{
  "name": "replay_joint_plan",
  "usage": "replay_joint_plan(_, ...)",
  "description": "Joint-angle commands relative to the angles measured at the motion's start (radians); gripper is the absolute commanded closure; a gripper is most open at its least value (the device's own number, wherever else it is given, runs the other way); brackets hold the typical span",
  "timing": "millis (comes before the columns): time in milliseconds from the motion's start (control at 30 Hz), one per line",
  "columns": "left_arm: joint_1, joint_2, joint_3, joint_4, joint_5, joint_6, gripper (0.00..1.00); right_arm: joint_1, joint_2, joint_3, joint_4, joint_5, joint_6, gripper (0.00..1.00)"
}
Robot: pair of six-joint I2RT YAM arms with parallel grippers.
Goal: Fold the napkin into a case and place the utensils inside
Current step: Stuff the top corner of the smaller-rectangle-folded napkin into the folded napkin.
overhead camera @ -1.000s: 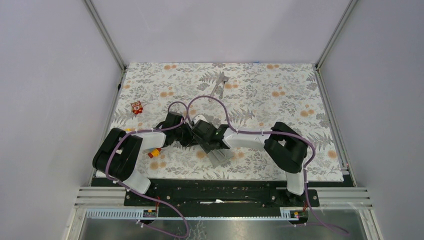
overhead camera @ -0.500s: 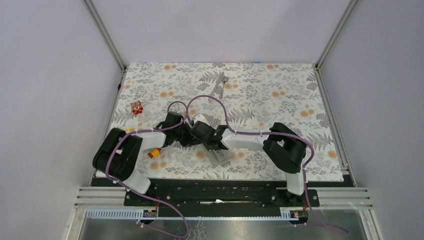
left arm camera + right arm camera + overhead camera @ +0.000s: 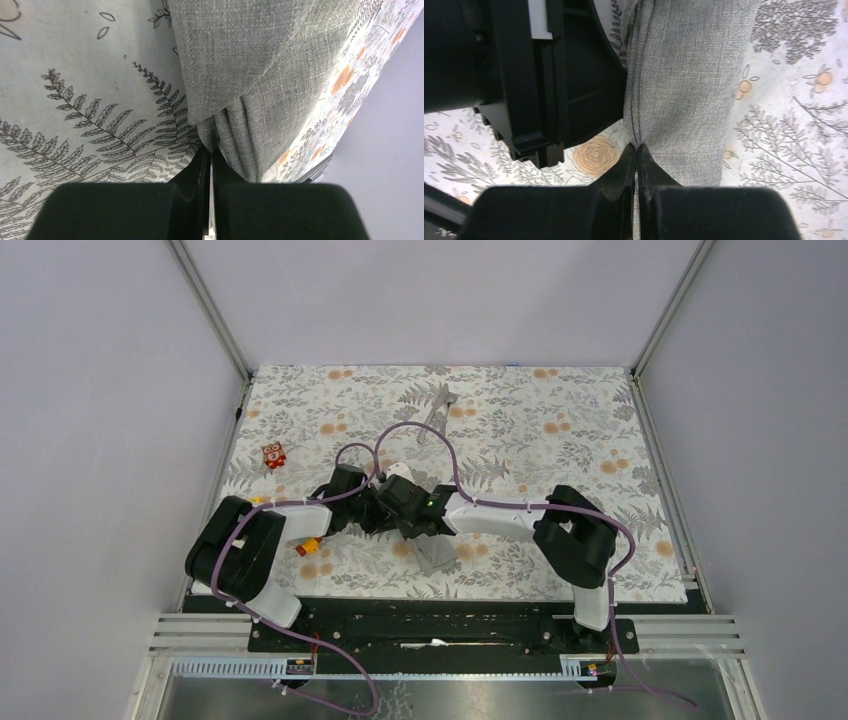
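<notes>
Top, left-wrist and right-wrist views of 2 arms meeting at the near centre of the worktop (image 3: 660,585), which is covered by a floral tablecloth (image 3: 560,440).

The napkin (image 3: 437,558) lies as a narrow grey folded strip on the tablecloth, just in front of the 2 wrists. Whether its layers form a closed pouch cannot be told.

The left tool (image 3: 210,155) is closed on a pleated, gathered edge of the napkin (image 3: 250,60); the cloth fans out flat beyond the pinch. The right tool (image 3: 637,147) is likewise closed, its fingertips (image 3: 626,160) pinching the long folded edge of the napkin (image 3: 684,75). The black body of the other arm sits just beside it on the left of that view.

The utensils (image 3: 437,410) lie together on the tablecloth at the far centre, well apart from the napkin and outside it.

A small red toy block (image 3: 273,455) rests near the left edge; the pale marks on its face are too small to read.
</notes>
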Motion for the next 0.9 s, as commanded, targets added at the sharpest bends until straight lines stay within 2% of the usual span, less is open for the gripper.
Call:
replay_joint_plan(0,-0.008,-0.012,-0.027,0.005,-0.029,0.004,0.97,-0.005,0.022,-0.028,0.095,-0.07,0.107,1.0)
replay_joint_plan(233,-0.01,-0.023,-0.031,0.004,-0.035,0.003,0.97,-0.062,0.013,-0.195,0.265,-0.13,0.173,1.0)
replay_joint_plan(333,-0.01,-0.043,-0.019,-0.041,-0.043,0.028,0.93,-0.087,0.026,-0.232,0.307,-0.158,0.175,1.0)
replay_joint_plan(467,0.011,-0.118,0.032,-0.216,-0.089,0.119,0.82,-0.101,0.021,-0.257,0.319,-0.171,0.168,0.93)
replay_joint_plan(567,0.037,-0.19,0.083,-0.352,-0.109,0.19,0.78,-0.109,0.012,-0.263,0.319,-0.182,0.163,0.9)
replay_joint_plan(700,0.086,-0.217,0.176,-0.374,-0.021,0.224,0.84,-0.11,-0.003,-0.264,0.319,-0.191,0.156,0.88)
replay_joint_plan(867,0.091,-0.079,0.299,-0.279,0.074,0.193,0.98,-0.111,-0.016,-0.265,0.319,-0.198,0.155,0.85)
